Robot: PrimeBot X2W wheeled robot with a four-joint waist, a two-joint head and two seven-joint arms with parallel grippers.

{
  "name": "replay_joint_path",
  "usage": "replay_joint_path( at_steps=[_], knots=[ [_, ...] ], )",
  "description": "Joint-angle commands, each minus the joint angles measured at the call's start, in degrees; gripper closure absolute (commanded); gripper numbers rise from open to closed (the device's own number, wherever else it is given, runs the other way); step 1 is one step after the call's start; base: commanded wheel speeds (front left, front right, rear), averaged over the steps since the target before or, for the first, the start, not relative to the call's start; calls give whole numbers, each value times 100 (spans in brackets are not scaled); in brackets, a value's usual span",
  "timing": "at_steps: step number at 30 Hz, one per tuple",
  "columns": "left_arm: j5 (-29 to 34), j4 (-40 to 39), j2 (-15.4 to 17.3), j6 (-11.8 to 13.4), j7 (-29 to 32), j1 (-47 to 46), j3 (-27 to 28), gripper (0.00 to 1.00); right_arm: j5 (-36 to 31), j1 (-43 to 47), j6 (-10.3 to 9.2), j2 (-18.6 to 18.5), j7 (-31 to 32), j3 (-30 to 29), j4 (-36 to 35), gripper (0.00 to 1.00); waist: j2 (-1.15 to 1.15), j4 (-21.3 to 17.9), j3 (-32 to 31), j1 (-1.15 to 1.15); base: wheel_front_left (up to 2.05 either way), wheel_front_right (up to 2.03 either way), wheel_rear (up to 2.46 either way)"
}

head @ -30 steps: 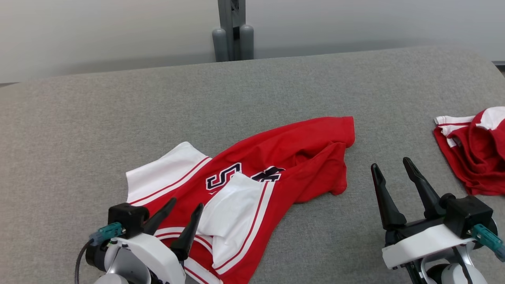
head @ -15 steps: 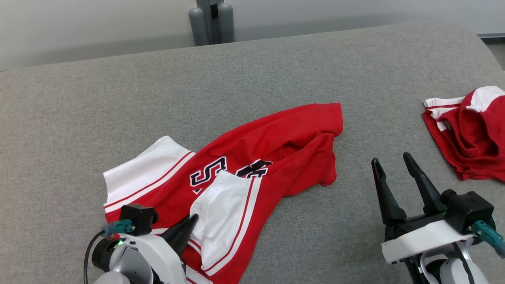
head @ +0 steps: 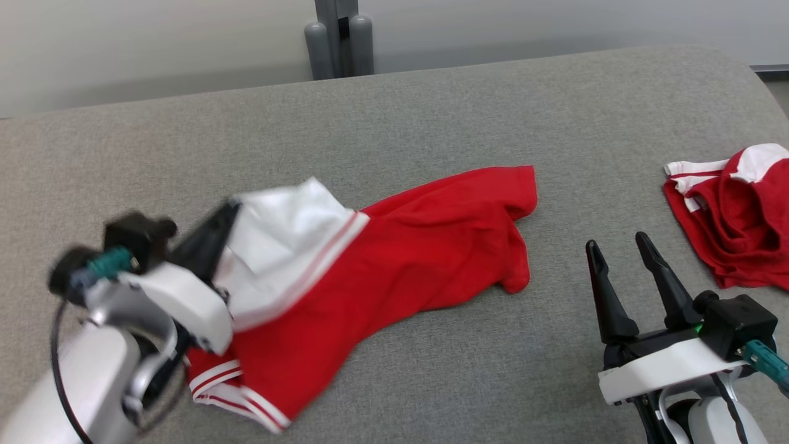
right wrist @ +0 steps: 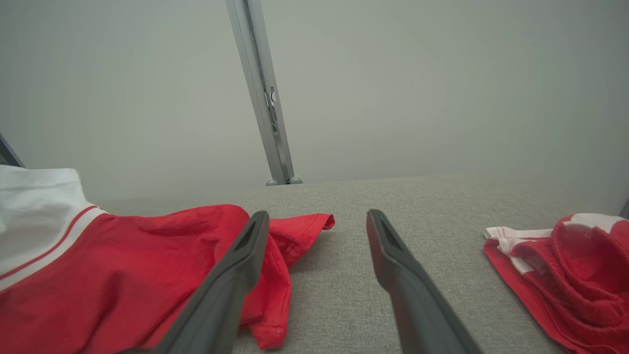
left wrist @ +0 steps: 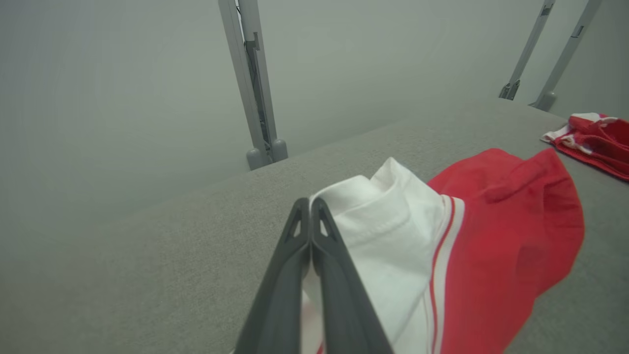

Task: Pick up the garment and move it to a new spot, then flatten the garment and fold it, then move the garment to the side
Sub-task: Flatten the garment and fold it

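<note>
You're in robot lab or test bay, going by what shows.
- Wide table (head: 431, 111) covered in plain grey fabric, rounded far edge.
- Bare pale wall (head: 154, 49) behind table, unmarked.
- Grey metal post (head: 327, 9) standing just behind far edge, two rounded grey cylinders (head: 360, 43) at its foot.
- Two slanted metal struts (left wrist: 528, 49) in your left wrist view.
- On table: red-and-white garment (head: 431, 246); second crumpled garment (head: 733, 216) of same colours well apart, at right edge.
</note>
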Motion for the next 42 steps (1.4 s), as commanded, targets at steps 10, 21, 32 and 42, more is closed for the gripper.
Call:
replay_joint_path(
  at_steps=[10, 21, 32, 42],
  knots=[
    [620, 891, 470, -187, -332, -2140, 370, 100, 214, -157, -2, -30, -211, 137, 249, 0, 0, -389, -146, 0, 0, 0, 0],
    [949, 532, 425, 345, -1555, -1343, 402, 100, 223, -13, -2, -30, -243, -75, 196, 0, 0, -183, -71, 0, 0, 0, 0],
    [576, 406, -411, 854, -2053, 1267, 442, 100, -5, -14, -2, -32, 27, -157, -17, 0, 0, 301, -21, 0, 0, 0, 0],
    [613, 896, -1078, 321, -2059, 1634, 980, 0, -15, 93, -2, -31, 173, -172, -156, 0, 0, 518, -42, 0, 0, 0, 0]
  ],
)
